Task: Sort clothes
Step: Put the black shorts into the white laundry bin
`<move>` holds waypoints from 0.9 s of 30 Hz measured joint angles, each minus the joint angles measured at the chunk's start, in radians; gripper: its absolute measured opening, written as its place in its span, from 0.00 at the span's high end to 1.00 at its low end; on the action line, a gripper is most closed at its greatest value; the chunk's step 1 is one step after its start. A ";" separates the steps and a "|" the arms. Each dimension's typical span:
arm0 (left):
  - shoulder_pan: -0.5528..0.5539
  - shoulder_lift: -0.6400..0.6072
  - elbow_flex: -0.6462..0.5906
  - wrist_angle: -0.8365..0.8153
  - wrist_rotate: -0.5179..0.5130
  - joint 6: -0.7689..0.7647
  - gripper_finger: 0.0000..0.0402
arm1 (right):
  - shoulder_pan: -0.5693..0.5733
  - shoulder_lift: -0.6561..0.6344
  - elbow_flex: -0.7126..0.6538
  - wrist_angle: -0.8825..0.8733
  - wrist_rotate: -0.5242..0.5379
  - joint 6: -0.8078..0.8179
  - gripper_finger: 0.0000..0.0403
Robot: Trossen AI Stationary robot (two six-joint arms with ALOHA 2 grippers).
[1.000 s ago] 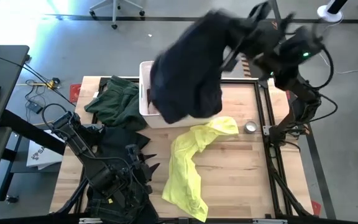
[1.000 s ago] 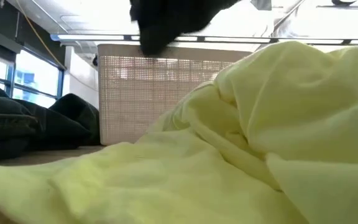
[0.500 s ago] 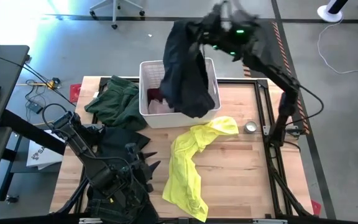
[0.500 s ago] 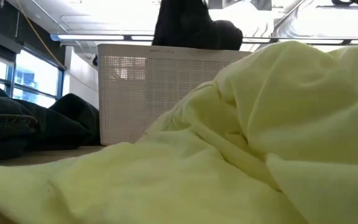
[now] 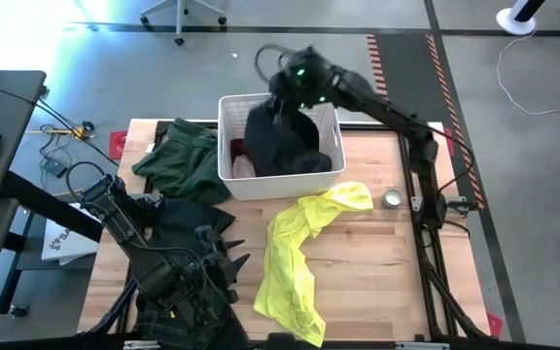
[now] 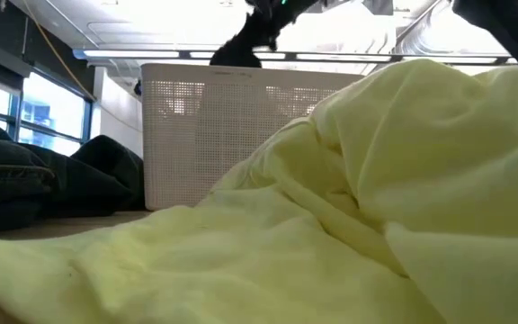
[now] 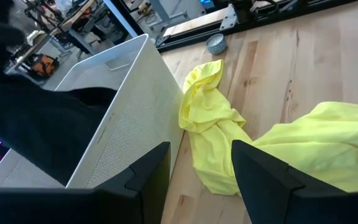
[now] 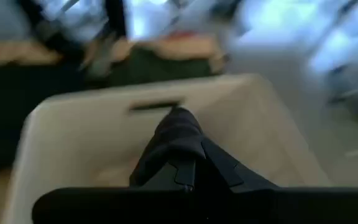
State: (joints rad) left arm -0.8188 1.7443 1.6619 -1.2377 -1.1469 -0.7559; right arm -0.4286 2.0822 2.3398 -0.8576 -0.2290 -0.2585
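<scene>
Right gripper [image 5: 285,97], fingers pinching the black garment [image 5: 280,146], has lowered it into the basket [image 5: 333,170], probably about to release; left gripper [image 7: 197,171] spread, idle.

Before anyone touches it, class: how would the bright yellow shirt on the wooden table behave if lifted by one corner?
The bright yellow shirt lies crumpled in soft folds, so it would probably hang limp. It looks thin, so likely light. It may drag along the wooden table.

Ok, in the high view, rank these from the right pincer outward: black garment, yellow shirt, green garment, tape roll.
1. Black garment, in the pincer, hanging into the basket.
2. Green garment, left of the basket, and tape roll, right: too close to call.
3. Yellow shirt, nearer the table's front.
</scene>
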 joint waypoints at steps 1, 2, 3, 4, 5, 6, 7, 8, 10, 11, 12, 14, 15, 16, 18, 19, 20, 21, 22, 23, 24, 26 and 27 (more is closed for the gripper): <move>0.000 0.000 0.000 0.000 0.000 0.000 0.58 | 0.007 0.018 0.000 -0.028 -0.022 -0.001 1.00; 0.000 0.000 0.000 0.000 0.000 0.000 0.58 | 0.012 0.039 0.000 -0.052 -0.030 -0.008 1.00; 0.000 0.000 0.000 0.000 0.000 0.000 0.58 | 0.020 0.060 0.000 -0.068 -0.027 -0.012 1.00; 0.000 0.000 0.000 0.001 0.000 0.000 0.58 | 0.027 0.081 0.000 -0.076 -0.011 -0.011 1.00; 0.000 0.000 0.000 0.000 0.000 0.000 0.58 | 0.034 0.102 0.000 -0.079 0.005 -0.010 1.00; 0.000 0.000 0.000 0.001 0.001 -0.001 0.58 | 0.040 0.121 0.000 -0.077 0.016 -0.010 1.00; 0.000 0.000 0.000 0.001 0.005 -0.002 0.58 | 0.044 0.139 0.000 -0.076 0.020 -0.010 1.00; 0.000 0.000 0.000 0.001 0.013 -0.001 0.58 | 0.048 0.156 0.000 -0.073 0.020 -0.010 1.00; 0.000 0.000 0.000 0.001 0.027 -0.002 0.58 | 0.050 0.188 0.000 -0.073 0.022 -0.011 0.99; 0.000 0.000 0.000 0.001 0.032 -0.002 0.58 | 0.050 0.205 0.000 -0.073 0.022 -0.010 0.98; 0.000 0.000 0.000 0.002 0.036 -0.003 0.58 | 0.050 0.222 0.000 -0.075 0.024 -0.009 0.97; 0.000 0.000 0.000 0.004 0.037 -0.006 0.58 | 0.050 0.253 0.000 -0.079 0.048 -0.008 0.96; 0.000 0.000 0.000 0.004 0.038 -0.011 0.58 | 0.050 0.263 0.000 -0.080 0.063 -0.009 0.96; 0.000 0.000 0.000 0.004 0.039 -0.016 0.58 | 0.050 0.271 0.000 -0.079 0.081 -0.009 0.95; 0.000 0.000 0.000 0.004 0.039 -0.019 0.58 | 0.050 0.284 0.000 -0.076 0.111 -0.004 0.95; 0.000 0.000 0.000 0.004 0.042 -0.019 0.58 | 0.050 0.290 0.000 -0.077 0.116 -0.005 0.95; 0.000 0.000 0.000 0.004 0.044 -0.019 0.58 | 0.050 0.297 0.000 -0.079 0.116 -0.008 0.94; 0.000 0.000 0.000 0.004 0.046 -0.019 0.58 | 0.050 0.303 0.000 -0.081 0.117 -0.009 0.93; 0.000 0.000 0.000 0.005 0.046 -0.019 0.58 | 0.050 0.305 0.000 -0.084 0.119 -0.005 0.91; 0.000 0.000 0.000 0.005 0.046 -0.019 0.58 | 0.050 0.305 0.000 -0.088 0.120 0.005 0.88; 0.000 0.000 0.000 0.005 0.047 -0.019 0.58 | 0.049 0.305 0.000 -0.089 0.121 0.017 0.85; 0.000 0.000 0.000 0.005 0.057 -0.022 0.58 | 0.048 0.299 0.005 -0.101 0.129 0.023 0.78; 0.000 0.000 0.000 0.005 0.062 -0.026 0.58 | 0.048 0.298 0.014 -0.119 0.146 0.023 0.74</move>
State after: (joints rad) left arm -0.8188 1.7443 1.6619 -1.2327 -1.0845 -0.7814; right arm -0.3809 2.3800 2.3542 -0.9770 -0.0831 -0.2357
